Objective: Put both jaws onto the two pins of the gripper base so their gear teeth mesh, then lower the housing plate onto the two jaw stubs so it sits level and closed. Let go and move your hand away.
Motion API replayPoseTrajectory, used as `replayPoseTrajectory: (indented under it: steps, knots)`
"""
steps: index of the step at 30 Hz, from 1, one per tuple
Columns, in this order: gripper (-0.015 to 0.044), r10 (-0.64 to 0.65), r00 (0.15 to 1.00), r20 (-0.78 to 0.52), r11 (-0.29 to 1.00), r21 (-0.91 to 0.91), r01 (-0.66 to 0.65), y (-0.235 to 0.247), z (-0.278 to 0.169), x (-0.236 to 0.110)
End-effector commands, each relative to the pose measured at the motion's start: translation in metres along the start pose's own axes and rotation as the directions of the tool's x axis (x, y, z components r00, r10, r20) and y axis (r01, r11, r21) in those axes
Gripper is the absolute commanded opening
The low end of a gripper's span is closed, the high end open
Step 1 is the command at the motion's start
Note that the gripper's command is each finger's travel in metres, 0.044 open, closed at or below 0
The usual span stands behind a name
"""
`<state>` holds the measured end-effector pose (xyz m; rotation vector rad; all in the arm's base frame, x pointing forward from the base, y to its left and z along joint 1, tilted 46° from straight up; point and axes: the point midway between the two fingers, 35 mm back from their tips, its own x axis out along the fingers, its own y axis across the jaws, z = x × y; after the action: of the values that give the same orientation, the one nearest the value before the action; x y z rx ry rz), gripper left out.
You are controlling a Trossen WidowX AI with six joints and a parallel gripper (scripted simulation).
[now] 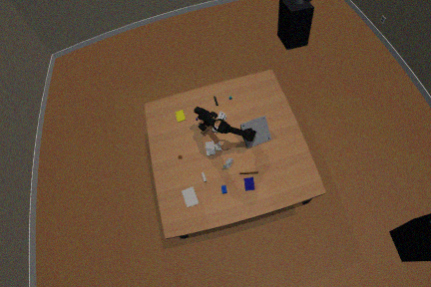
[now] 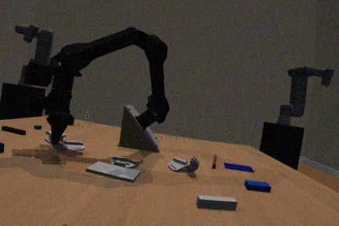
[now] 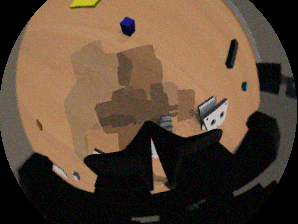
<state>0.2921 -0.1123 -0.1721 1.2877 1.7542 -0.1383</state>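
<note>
My gripper (image 2: 56,142) (image 3: 148,123) is shut and empty, pointing down close over a pale grey-white part (image 2: 74,145). In the wrist view a ridged grey piece (image 3: 166,123) shows just beyond the fingertips, partly hidden by them. A white piece with two dark round spots (image 1: 222,115) (image 3: 217,118) stands to the right of it. A flat white plate (image 1: 210,148) (image 2: 113,171) lies on the table beside a small grey-white jaw-like part (image 2: 125,162). Another jaw-like part with a rounded end (image 1: 227,163) (image 2: 180,164) lies apart. Which piece is the base or housing is unclear.
The arm's base stands on a grey plate (image 1: 261,127). Around lie a yellow square (image 1: 181,116), a black bar (image 1: 215,101) (image 3: 231,54), a dark blue cube (image 3: 128,26), a white block (image 2: 216,202), a blue block (image 2: 257,186) and a white card (image 1: 190,196).
</note>
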Motion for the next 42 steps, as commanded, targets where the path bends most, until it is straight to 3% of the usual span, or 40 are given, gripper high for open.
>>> replayPoseTrajectory:
  steps: [1,42]
  knots:
    - [0.0000,-0.008,1.000,-0.009,1.000,0.003,0.008,-0.010,-0.003,0.003]
    - [0.0000,-0.009,1.000,-0.010,1.000,0.003,0.009,-0.030,-0.004,0.003]
